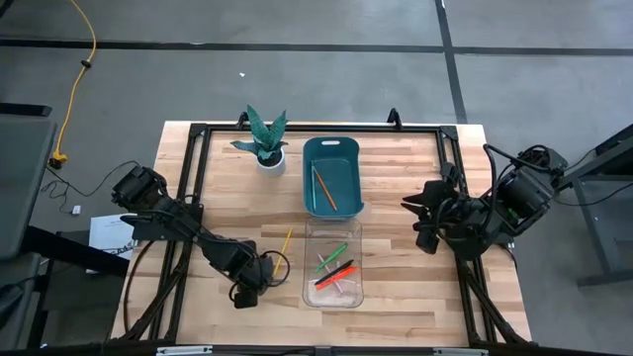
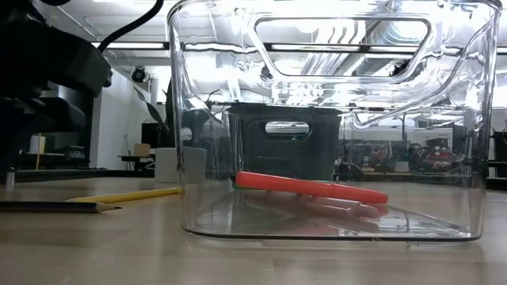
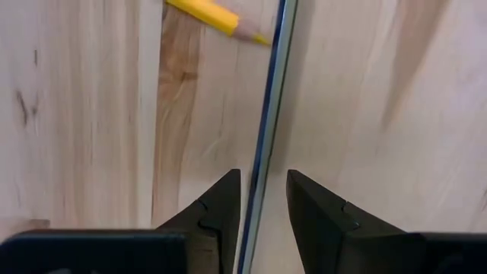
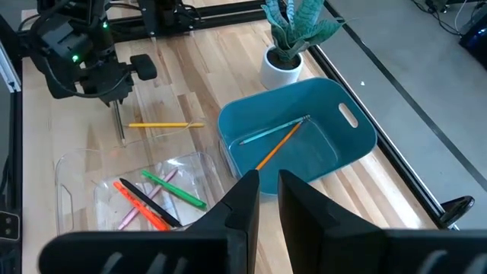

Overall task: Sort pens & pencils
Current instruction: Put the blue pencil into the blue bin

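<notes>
A thin dark pencil (image 3: 270, 91) lies flat on the wood, near the table's front left. My left gripper (image 3: 262, 179) points down over it, open, one finger on each side of the shaft and apart from it. A yellow pencil (image 1: 286, 240) lies just beyond, its tip (image 3: 255, 36) close to the dark one. Two more pencils (image 4: 278, 148) lie in the teal bin (image 1: 307, 178). Red, green, pink and black pens (image 1: 334, 269) lie in the clear bin (image 1: 309, 287). My right gripper (image 4: 268, 186) hangs raised at the right, a narrow gap between its fingers and nothing in it.
A potted plant (image 1: 265, 138) stands at the far side, left of the teal bin. The clear bin sits right of my left gripper (image 1: 247, 292), close to the pencils. Bare wood lies toward the front left corner. A black frame rims the table.
</notes>
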`<state>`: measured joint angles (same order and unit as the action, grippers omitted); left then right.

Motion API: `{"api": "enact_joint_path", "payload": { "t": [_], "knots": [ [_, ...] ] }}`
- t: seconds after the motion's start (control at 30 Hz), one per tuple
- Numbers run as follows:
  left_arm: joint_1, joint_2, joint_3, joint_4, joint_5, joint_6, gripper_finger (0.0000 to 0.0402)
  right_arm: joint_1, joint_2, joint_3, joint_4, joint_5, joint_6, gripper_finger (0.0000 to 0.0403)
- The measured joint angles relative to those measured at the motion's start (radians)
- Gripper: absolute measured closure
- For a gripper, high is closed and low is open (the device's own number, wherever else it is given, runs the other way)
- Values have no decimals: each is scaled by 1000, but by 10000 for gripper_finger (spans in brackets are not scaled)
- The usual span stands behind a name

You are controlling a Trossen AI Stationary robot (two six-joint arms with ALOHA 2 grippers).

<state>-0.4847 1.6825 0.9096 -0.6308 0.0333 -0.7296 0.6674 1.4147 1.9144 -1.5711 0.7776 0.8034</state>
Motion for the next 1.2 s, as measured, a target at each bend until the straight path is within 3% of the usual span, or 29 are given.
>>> {"api": "enact_joint_path", "payload": {
  "t": [1.2],
  "knots": [
    [0, 12, 0, 18, -4, 27, 307, 0, 0, 0, 0, 4, -19, 362]
  ]
}}
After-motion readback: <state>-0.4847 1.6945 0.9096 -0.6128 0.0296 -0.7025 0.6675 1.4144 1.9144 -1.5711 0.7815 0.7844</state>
